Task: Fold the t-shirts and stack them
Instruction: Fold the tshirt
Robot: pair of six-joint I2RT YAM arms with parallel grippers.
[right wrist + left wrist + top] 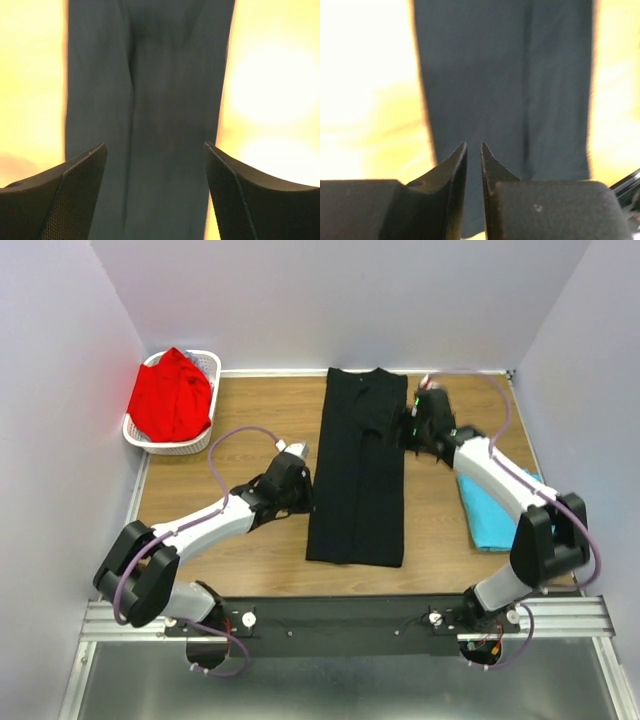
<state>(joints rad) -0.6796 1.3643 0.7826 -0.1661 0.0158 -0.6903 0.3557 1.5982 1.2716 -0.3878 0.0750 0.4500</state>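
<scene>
- The large black cloth t-shirt (356, 490) lay in the middle of the wooden surface (250, 405), folded lengthwise into a long narrow strip running from the near side to the far wall.
- The left gripper (300, 480) sat just beside the strip's left edge, about halfway along. Its fingers (454, 170) stood only a slit apart, with nothing between them.
- The right gripper (428, 420) was at the strip's right edge near the far end. Its fingers (82, 170) were spread wide and empty.
- The side folds looked done, so the step in hand seemed to be the crosswise fold of the strip.
- That next move probably called for both grippers to pinch the two corners of one end. They would then lift evenly and carry that end over until the edges met.
- The folded turquoise t-shirt (490, 518) lay to the right, partly under the right arm, and was likely the base of the stack.
- The bright red t-shirt (170, 398) was heaped, unfolded, in the white plastic lattice basket (170, 448) at the far left.
</scene>
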